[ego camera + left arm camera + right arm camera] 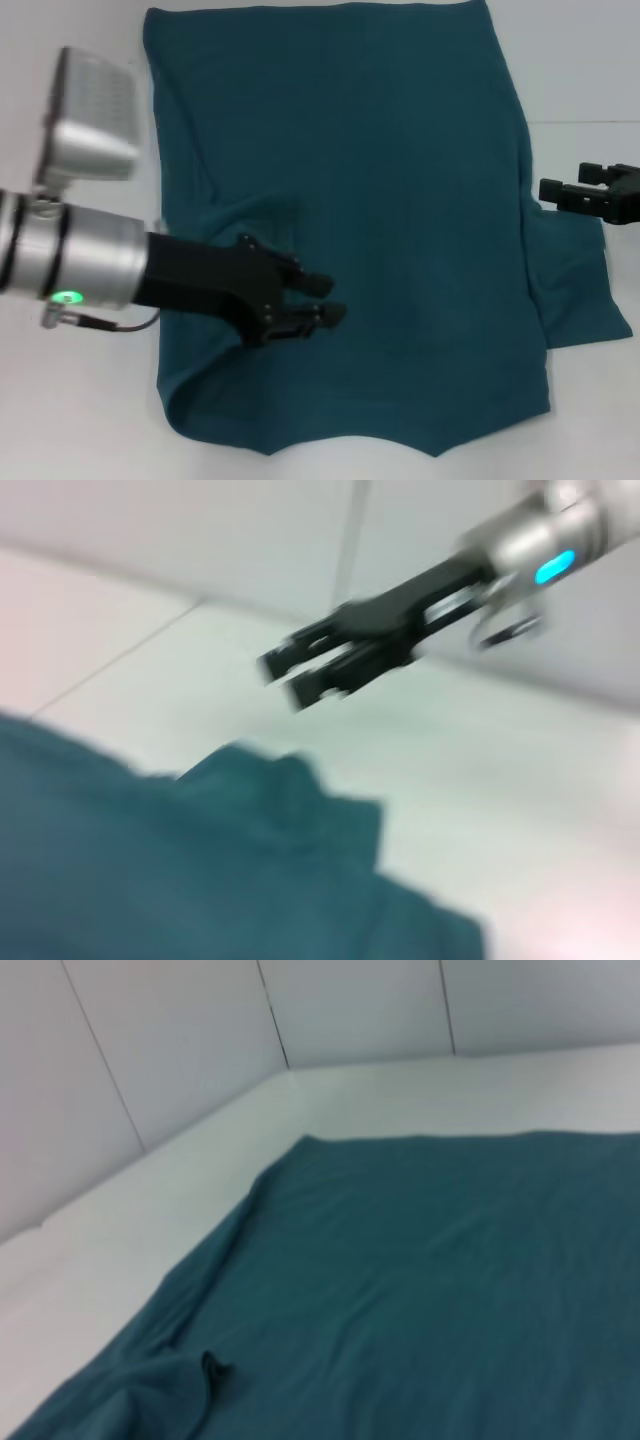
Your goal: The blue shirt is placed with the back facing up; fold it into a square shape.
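The shirt [400, 220] lies spread plain side up on the white worktop [80, 440], covering most of the middle of the head view. Its left sleeve is folded in over the body, leaving a raised ridge of cloth running from the left edge toward the centre. The right sleeve [580, 290] still sticks out flat past the right side. The near edge is wavy and the near left corner is rolled up slightly.

The left gripper [325, 300] is well above the shirt, left of centre, just past the folded-in ridge. Its jaws are nearly closed with only a narrow gap, and no cloth shows between them.

The right gripper [560, 192] sits at the right edge of the head view, just beyond the shirt's right side and above the sleeve. Its jaws stand wide apart and hold nothing; the left wrist view shows it [285, 680] above bare worktop.
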You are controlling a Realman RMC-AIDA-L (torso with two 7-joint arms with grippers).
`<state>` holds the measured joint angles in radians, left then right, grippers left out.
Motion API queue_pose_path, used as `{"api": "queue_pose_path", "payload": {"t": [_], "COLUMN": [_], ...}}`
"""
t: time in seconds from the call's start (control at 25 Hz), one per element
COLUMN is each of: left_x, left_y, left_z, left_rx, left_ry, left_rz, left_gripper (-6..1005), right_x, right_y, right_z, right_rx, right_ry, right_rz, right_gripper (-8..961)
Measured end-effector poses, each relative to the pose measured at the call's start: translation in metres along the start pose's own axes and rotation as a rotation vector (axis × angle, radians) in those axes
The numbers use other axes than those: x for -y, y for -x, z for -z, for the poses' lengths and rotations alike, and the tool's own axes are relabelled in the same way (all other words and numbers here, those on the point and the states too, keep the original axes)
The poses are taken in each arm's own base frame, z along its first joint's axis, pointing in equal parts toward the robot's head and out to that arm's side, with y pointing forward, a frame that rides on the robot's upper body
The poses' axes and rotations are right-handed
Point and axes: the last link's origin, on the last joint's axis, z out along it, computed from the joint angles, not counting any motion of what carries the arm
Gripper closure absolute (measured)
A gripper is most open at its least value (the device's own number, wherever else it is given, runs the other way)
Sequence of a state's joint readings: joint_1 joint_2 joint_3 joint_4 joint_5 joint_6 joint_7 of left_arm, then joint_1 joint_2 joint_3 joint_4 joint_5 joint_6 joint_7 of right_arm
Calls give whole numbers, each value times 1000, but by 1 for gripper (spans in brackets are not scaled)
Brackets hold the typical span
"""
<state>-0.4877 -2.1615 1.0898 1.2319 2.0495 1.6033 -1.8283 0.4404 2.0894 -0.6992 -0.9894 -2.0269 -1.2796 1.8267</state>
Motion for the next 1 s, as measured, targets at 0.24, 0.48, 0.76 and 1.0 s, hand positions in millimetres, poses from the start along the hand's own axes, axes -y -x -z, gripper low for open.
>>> {"api": "queue_pose_path", "payload": {"t": [0.24, 0.48, 0.76, 1.0], "left_x": [-5, 22, 36, 37], "left_y": [5, 34, 47, 53], "left_z": [47, 68, 76, 76], "left_rx": [-214, -325, -321, -358], "left_ry": [64, -19, -36, -74], "left_rz": [13, 73, 77, 96], "left_gripper": [675, 697, 775, 821], "right_x": [-5, -9, 0, 14], "right_y": [6, 7, 8, -1], "right_z": [2, -2, 11, 25], "right_rx": [-50, -104, -246, -391], "right_ry": [4, 1, -107, -251], "right_rz": [-7, 11, 11, -70], "right_gripper": [138, 138, 141, 143]}}
